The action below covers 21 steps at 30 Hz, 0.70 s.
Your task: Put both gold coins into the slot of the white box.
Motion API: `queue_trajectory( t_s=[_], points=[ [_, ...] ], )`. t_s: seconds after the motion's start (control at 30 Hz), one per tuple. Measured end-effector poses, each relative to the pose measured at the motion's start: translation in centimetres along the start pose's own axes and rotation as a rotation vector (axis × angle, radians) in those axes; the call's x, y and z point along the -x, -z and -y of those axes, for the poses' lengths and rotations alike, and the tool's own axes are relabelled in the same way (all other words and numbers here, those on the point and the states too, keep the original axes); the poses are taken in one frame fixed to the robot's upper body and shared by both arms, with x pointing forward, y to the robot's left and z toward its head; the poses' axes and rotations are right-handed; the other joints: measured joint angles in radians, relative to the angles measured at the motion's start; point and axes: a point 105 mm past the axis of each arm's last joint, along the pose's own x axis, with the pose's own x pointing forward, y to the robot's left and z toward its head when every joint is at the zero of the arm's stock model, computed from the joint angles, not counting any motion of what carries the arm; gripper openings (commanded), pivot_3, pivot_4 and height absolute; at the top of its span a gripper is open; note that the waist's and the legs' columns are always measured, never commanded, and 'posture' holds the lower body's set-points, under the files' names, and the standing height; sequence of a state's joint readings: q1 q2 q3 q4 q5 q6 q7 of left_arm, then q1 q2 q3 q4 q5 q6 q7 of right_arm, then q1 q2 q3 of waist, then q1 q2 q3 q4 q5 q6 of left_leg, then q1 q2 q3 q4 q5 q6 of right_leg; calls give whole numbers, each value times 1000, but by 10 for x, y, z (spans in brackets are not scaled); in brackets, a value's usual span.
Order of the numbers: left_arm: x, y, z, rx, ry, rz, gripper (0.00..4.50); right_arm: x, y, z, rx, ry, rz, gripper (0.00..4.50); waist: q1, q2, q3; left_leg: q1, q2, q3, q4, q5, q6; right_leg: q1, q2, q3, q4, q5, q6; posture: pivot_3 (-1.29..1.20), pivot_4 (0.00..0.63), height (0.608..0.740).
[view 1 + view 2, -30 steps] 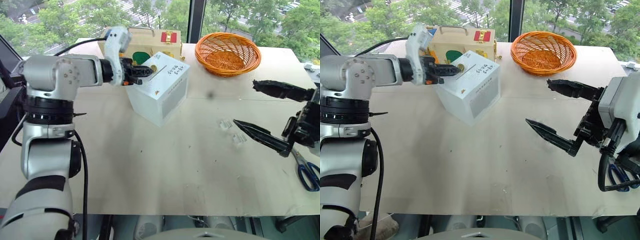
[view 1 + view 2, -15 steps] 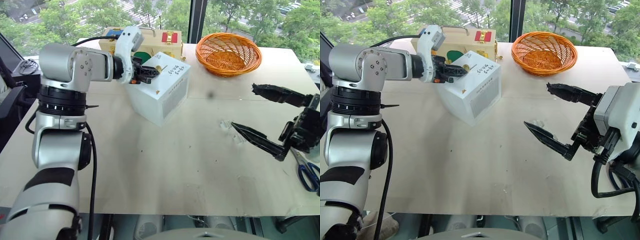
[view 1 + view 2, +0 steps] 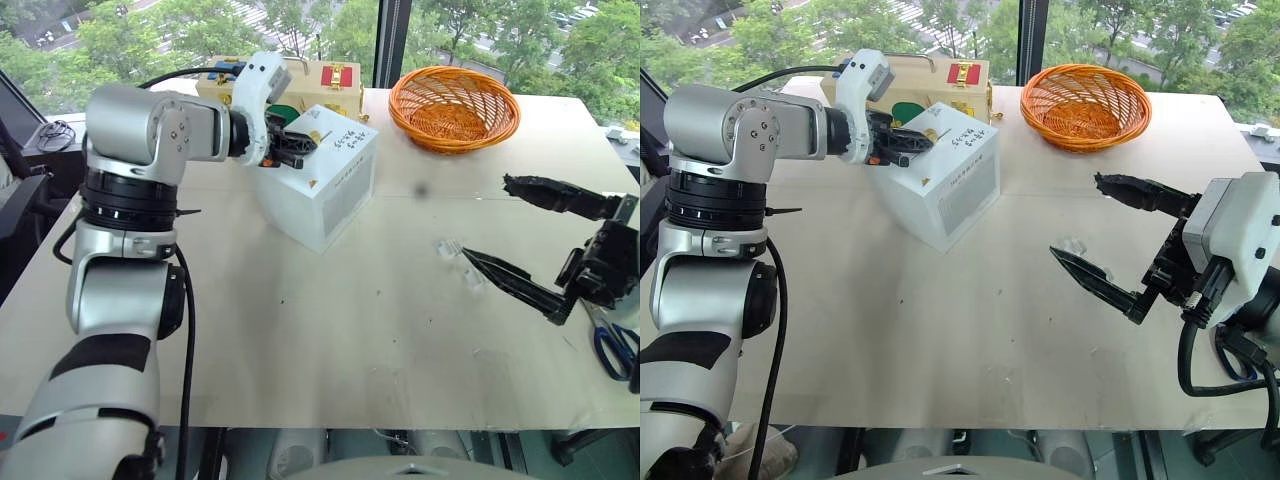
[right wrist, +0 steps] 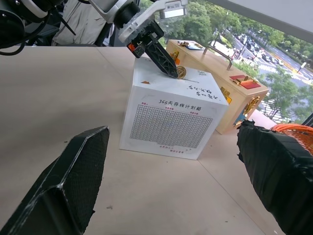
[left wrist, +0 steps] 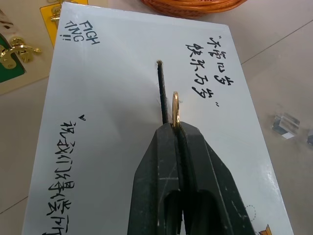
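Coin [image 5: 175, 108] is standing edge-on in the left claw [image 5: 177, 128], pinched just beside the slot [image 5: 160, 90] atop the box [image 5: 146, 127] for insertion, while the right claw [image 3: 1120, 240] is hanging spread over the bench [image 3: 330, 330].

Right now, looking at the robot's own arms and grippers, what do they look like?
The left arm is built of silver-grey metallic cylinders with black bands at the joints, a black cable looping alongside and a white wrist housing. The left gripper has two slim black tapered fingers. The right gripper has long black pointed fingers with a textured surface, mounted on a white boxy wrist unit with black cables beneath.
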<state>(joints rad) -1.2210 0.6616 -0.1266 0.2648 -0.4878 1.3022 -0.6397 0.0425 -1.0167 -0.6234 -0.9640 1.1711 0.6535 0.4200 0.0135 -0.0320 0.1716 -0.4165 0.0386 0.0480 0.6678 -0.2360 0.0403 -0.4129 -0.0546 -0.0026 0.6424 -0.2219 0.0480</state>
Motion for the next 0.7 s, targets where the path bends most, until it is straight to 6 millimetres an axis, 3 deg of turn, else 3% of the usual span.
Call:
queue_trajectory(
  t_s=[0.7],
  points=[
    [3,-1,-9,75,-15,12,0,-2,0,-1,-6,-7,5,4463,-1,0,0,0,0,0,0,0,0,0,0,0,0,0,0,0,150,740]
  ],
)
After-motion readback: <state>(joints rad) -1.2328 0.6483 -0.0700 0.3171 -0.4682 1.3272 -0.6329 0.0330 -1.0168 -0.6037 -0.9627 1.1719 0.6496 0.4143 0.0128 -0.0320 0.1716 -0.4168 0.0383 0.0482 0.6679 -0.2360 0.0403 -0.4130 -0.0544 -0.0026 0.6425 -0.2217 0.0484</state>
